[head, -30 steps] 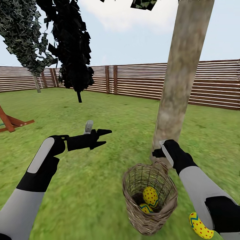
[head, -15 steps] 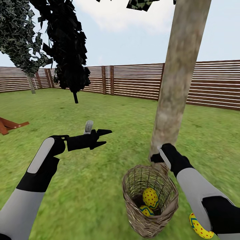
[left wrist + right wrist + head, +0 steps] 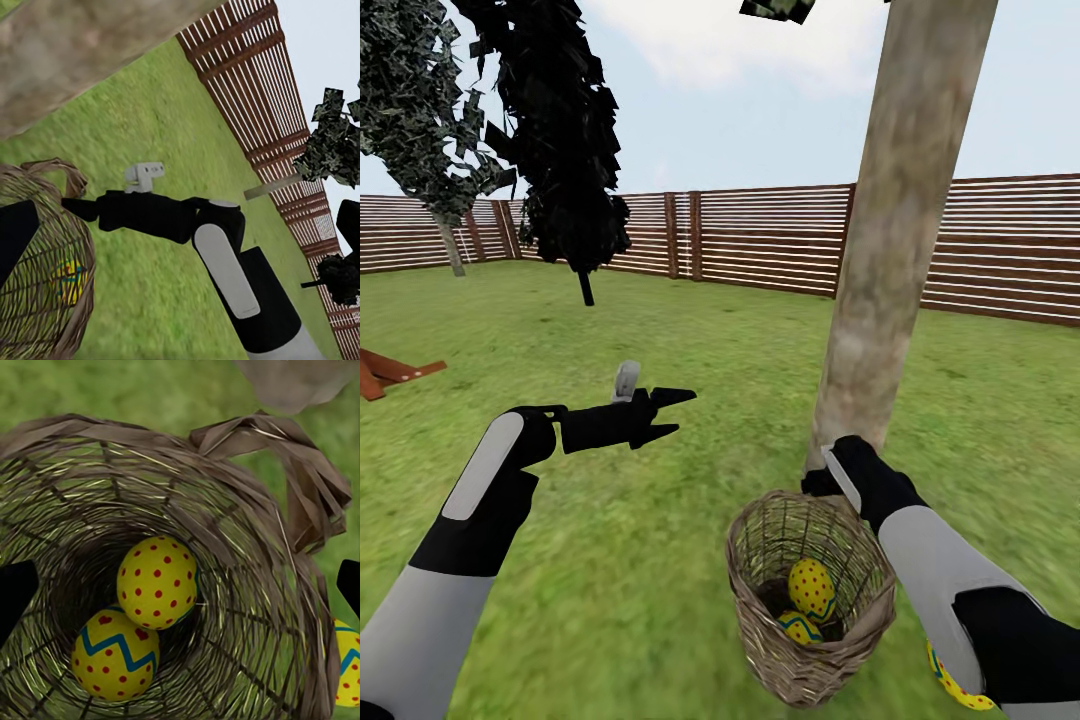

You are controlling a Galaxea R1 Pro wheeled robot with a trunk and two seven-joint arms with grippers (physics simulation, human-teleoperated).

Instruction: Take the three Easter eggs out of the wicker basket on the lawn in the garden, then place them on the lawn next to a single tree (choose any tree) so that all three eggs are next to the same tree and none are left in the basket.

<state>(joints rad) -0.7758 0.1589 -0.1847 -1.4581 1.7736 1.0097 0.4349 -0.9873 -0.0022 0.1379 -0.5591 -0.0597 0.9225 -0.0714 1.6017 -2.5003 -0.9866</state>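
2 Easter eggs (image 3: 154, 585) lie deep in the wicker basket (image 3: 805, 660), likely smooth, rigid, slippery; grip one across its middle. Right gripper (image 3: 180, 585) jaws gape wide, empty, above them; left gripper (image 3: 672, 412) at 10 o'clock, open, empty.

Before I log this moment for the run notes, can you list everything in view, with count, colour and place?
Easter eggs: three, yellow with red dots and blue zigzag; two in the wicker basket, one on the grass beside it, partly hidden by the right arm.
Wicker basket: one, brown, on the lawn at the tree's foot.
Tree: one, pale grey-brown thick trunk, just behind the basket.
Dark-foliage trees: two, far left by the fence.
Fence: one, brown slats, along the back of the lawn.
Lawn: green grass all round.
Red-brown wooden frame: one, left edge.
Left pincer: black, open, empty, held over the grass.
Right pincer: black, open, over the basket's mouth.
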